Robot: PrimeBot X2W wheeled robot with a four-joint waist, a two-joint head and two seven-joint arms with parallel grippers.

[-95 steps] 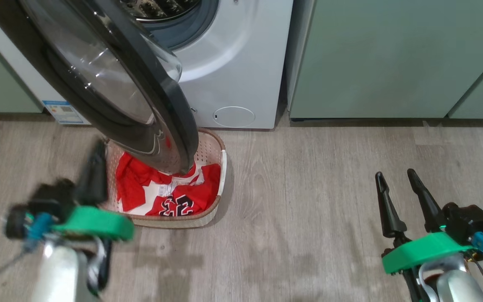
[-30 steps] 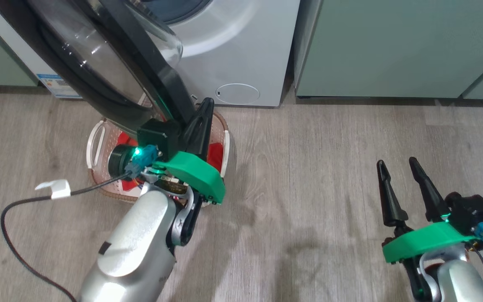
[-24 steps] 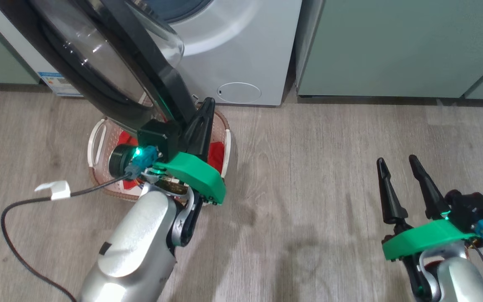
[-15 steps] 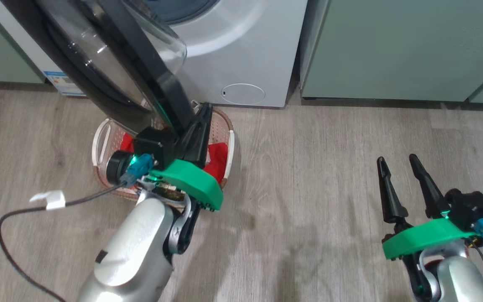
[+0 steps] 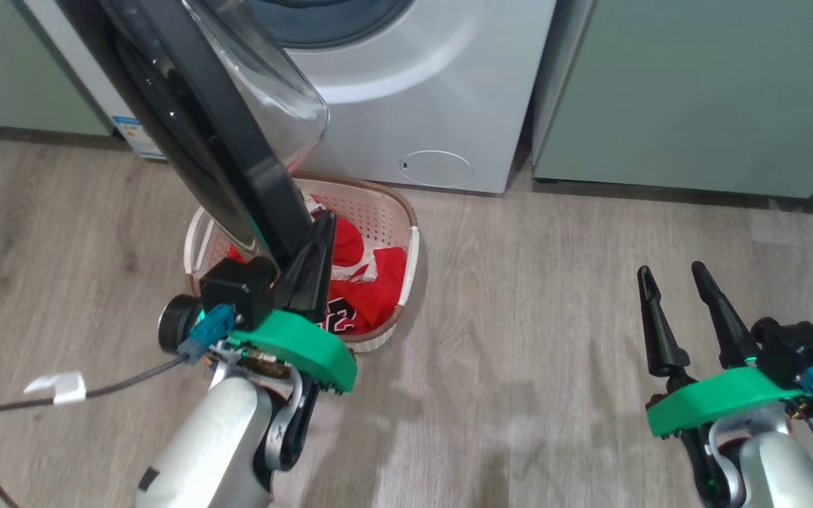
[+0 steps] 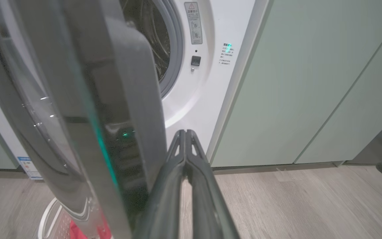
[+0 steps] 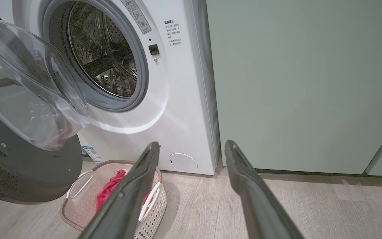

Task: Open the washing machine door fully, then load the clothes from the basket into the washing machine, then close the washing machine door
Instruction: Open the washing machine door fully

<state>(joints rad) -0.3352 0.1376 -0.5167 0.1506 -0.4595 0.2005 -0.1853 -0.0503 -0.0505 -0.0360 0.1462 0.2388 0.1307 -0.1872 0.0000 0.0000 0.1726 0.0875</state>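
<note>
Above the wood floor [image 5: 533, 296], the left gripper [image 5: 325, 222], fingers pressed together, is pushing the partly open washing machine door [image 5: 237, 141] beside it, the right gripper [image 5: 670, 271] is idling spread, and the clothes [image 5: 368, 282] are lying unloaded in the basket [image 5: 382, 212] beneath.

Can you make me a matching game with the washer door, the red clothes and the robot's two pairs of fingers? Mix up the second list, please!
Things:
1. door
2. clothes
3. left fingers
4. right fingers

States or places:
A. spread apart
B. in the basket
C. swung open
D. pressed together

Pairs: 1-C, 2-B, 3-D, 4-A
</note>
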